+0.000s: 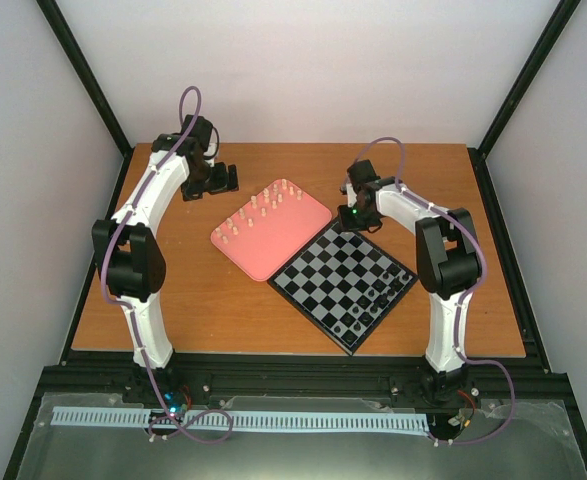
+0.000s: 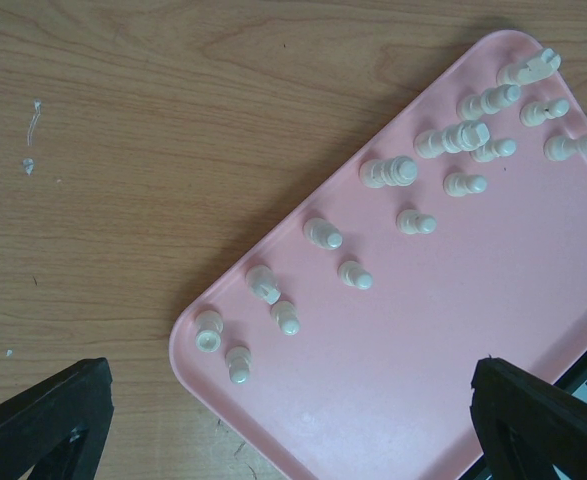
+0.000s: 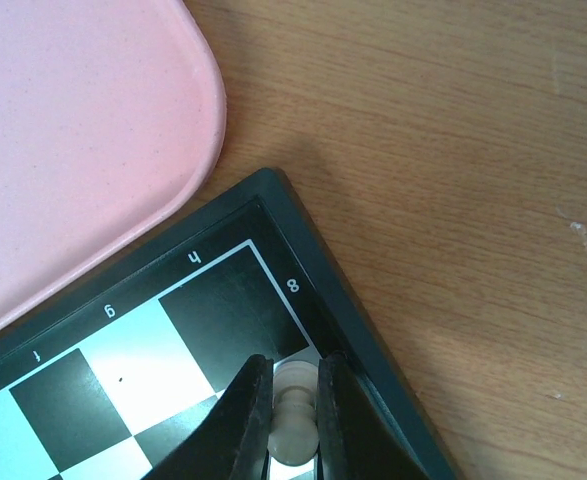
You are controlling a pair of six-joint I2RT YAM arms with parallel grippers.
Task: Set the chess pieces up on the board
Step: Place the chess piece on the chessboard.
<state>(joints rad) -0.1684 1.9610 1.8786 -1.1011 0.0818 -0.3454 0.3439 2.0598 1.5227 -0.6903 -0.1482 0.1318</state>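
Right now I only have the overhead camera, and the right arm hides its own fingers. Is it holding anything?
Observer: Yes. Its wrist camera shows the right gripper shut on one cream chess piece.
Operator: Where on the board?
Observer: Beside the board corner printed h and 8. I can't tell whether the piece is touching down.
Operator: And the left one?
Observer: The left gripper is open with nothing in it. It is above a corner of the pink tray, where the other pieces stand.
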